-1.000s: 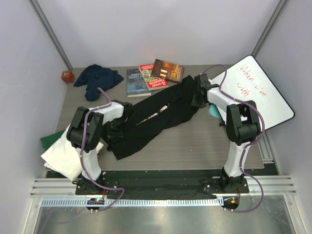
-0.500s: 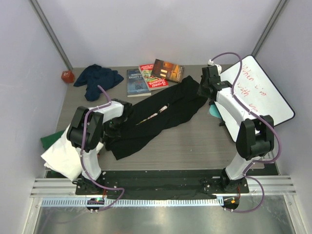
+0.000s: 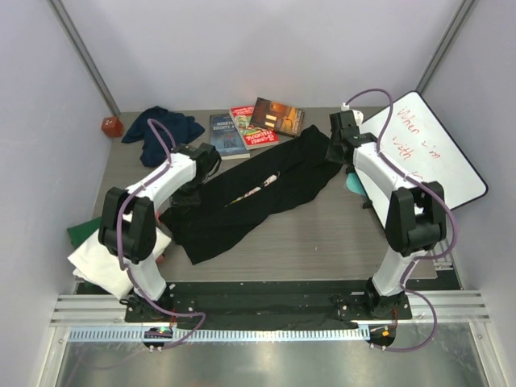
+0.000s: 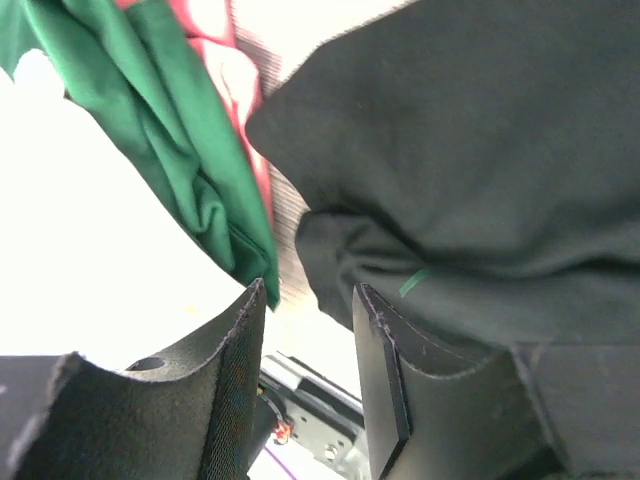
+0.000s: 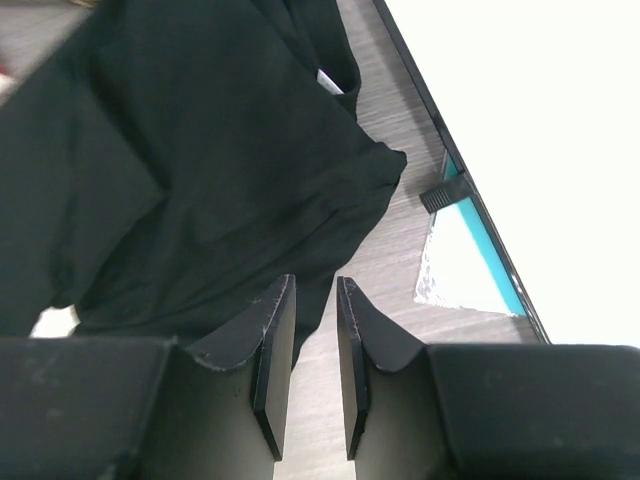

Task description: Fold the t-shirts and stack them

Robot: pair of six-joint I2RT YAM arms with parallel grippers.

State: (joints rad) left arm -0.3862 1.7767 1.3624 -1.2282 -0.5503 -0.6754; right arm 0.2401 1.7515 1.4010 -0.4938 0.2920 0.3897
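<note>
Top external: black t-shirt (image 3: 274, 197) laid diagonally across table (image 3: 339, 242). Left tool (image 4: 308, 292) spread, gripping nothing, by shirt edge. Right tool (image 5: 316, 283) narrowly parted, over shirt corner.

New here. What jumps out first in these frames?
A long black t-shirt stretched diagonally across the middle of the table, with the left arm at its near-left end and the right arm at its far-right end. Next, the whiteboard with red handwriting on the right edge, and a crumpled navy t-shirt in the far-left corner.
</note>
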